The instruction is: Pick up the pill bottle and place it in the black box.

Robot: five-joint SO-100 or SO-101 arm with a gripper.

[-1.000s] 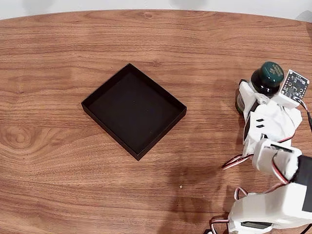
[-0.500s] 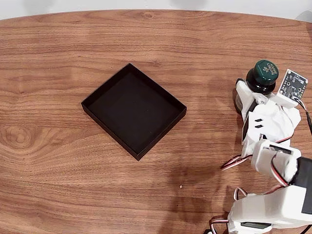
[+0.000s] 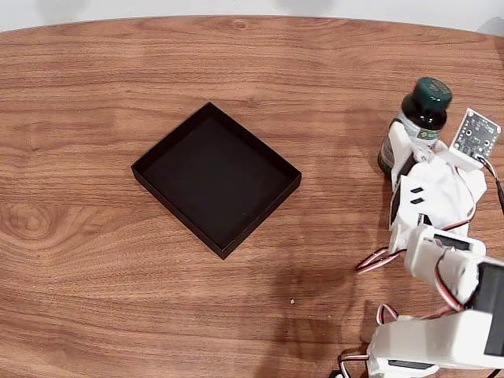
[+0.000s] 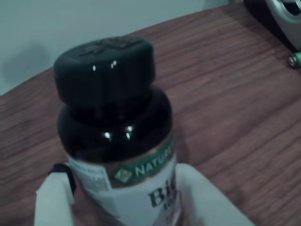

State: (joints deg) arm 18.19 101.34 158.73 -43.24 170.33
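Wrist view puts your white two-finger gripper (image 4: 124, 207) closed around the small dark green pill bottle with its white printed label (image 4: 117, 136), one finger (image 4: 54, 200) pressed on each side of the label. The fixed view shows that bottle (image 3: 417, 118) near the wooden table's (image 3: 236, 63) right edge, leaning slightly; whether its base touches the wood you cannot tell. Your shallow square matte-black box (image 3: 216, 179) sits well apart, left of the arm.

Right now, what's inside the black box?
Nothing that I can see: the black box shows only its bare dark floor in the fixed view. The pill bottle stands far to its right, at the tool. No part of the interior is covered.
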